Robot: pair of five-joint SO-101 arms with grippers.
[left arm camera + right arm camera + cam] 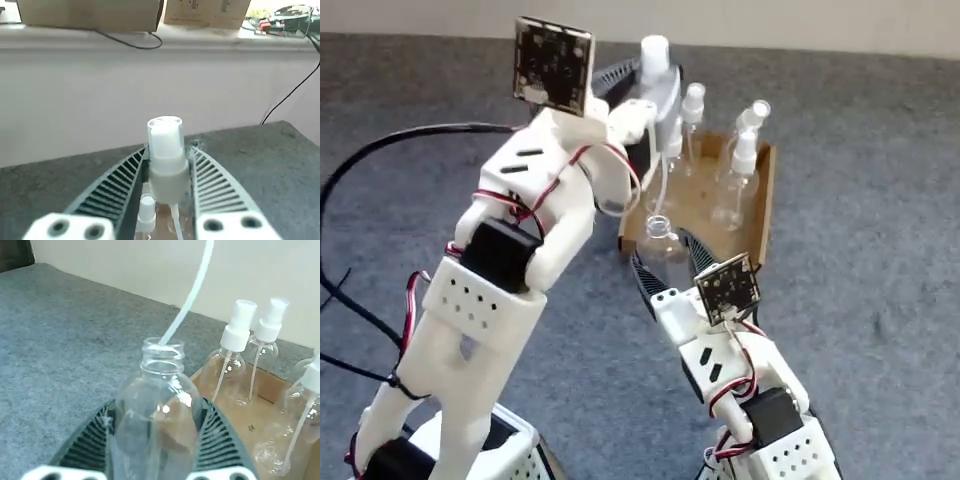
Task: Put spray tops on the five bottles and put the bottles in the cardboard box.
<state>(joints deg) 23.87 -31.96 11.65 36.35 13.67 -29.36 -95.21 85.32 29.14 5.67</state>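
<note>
My left gripper (655,78) is shut on a white spray top (654,58), held high above the near edge of the cardboard box (767,205). In the left wrist view the spray top (165,155) is squeezed between the fingers of the left gripper (167,162). Its long dip tube (190,300) slants down, and its tip sits in the open neck of a clear bottle (155,405). My right gripper (156,440) is shut on this bottle (660,238), holding it upright just in front of the box.
Several clear bottles with spray tops (738,180) stand in the box; two of them (235,340) (270,325) are at its far side. Grey carpet (860,330) surrounds the box. A black cable (380,150) runs at the left.
</note>
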